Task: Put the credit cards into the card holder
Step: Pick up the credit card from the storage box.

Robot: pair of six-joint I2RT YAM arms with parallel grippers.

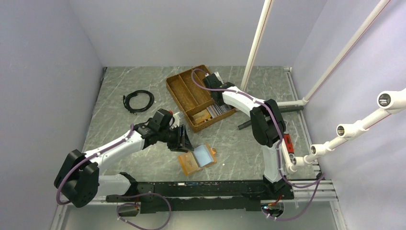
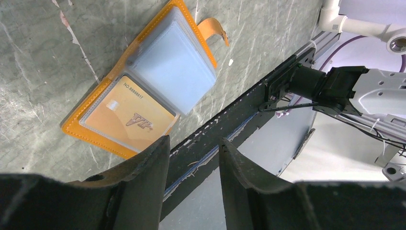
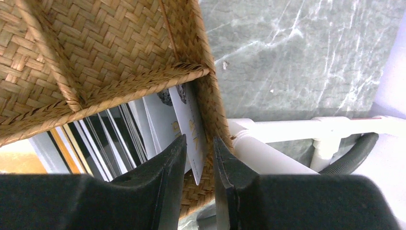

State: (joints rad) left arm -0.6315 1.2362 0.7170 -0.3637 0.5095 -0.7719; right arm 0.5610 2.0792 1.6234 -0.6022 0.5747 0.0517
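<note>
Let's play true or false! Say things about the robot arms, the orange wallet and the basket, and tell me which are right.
The card holder lies open on the table. True.
An orange card sits in one of its pockets. True.
The left gripper holds a card. False: its jaws are open, with nothing between them.
The right gripper hovers over the card holder. False: it is at the wicker tray, and a pale card stands between its jaws.

Open card holder on table, one card in its left half. Wicker tray behind it; credit cards stand in its near-right compartment. Cable coil left of tray.
</note>
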